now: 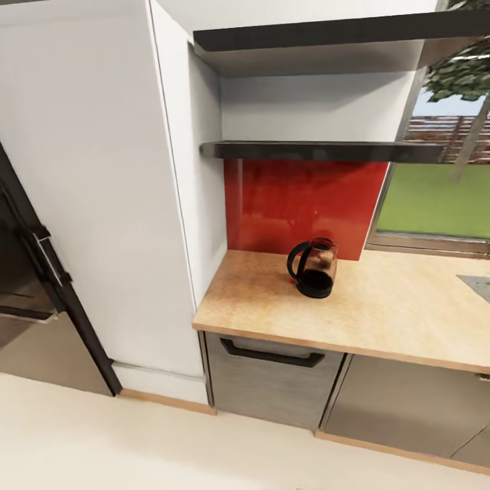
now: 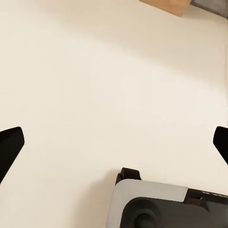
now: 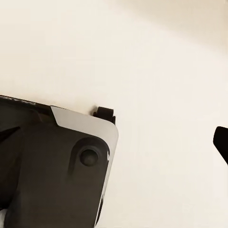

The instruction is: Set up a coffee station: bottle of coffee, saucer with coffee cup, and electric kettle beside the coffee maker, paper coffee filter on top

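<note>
From our head camera we see the electric kettle (image 1: 313, 267) upright on the wooden countertop (image 1: 381, 306), close to the red backsplash (image 1: 299, 204) and set back from the counter's front edge. Its glass body looks dark at the base; we cannot tell what is inside. Two dark shelves (image 1: 320, 150) hang above it, and a window (image 1: 442, 184) opens beside them. A drawer with a black handle (image 1: 272, 354) sits under the counter, next to a tall white cabinet (image 1: 102, 204).

Our left gripper (image 2: 114, 147) hangs over the pale floor (image 2: 104, 85), its fingertips (image 2: 10, 145) spread wide with nothing between them; the robot's base (image 2: 161, 204) lies just beneath. Our right gripper (image 3: 114, 142) shows one fingertip (image 3: 222, 140) clearly, so we cannot tell its spread.
</note>
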Available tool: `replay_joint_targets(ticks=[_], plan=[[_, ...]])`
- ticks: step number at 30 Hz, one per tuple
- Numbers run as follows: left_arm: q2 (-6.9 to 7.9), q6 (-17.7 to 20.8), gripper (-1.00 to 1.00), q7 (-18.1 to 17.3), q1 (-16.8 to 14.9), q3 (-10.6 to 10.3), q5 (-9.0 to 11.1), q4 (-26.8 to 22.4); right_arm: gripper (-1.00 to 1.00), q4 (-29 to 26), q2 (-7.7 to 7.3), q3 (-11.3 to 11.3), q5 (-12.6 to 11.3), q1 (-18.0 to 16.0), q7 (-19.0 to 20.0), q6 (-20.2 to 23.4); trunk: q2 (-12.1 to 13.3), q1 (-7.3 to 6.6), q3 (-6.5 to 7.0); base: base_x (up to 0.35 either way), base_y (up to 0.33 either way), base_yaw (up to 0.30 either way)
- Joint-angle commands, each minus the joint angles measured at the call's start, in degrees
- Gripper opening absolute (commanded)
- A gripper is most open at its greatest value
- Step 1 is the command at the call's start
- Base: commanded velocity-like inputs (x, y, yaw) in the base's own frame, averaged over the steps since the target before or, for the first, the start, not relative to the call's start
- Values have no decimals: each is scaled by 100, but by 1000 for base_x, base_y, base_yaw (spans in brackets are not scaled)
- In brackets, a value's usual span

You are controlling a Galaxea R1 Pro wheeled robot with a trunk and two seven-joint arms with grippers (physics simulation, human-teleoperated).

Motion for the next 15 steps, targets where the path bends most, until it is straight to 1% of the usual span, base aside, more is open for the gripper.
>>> replay_joint_targets(ticks=[1,15], plan=[[-1,-2,100,-59,-4,40,34,5,100,-12,0,-49,54,-3,27,34,-12,3,-12,0,2,-265],[-1,-3,100,-59,-4,40,33,5,100,-12,0,-49,56,-3,27,34,-12,3,-12,0,0,-265]])
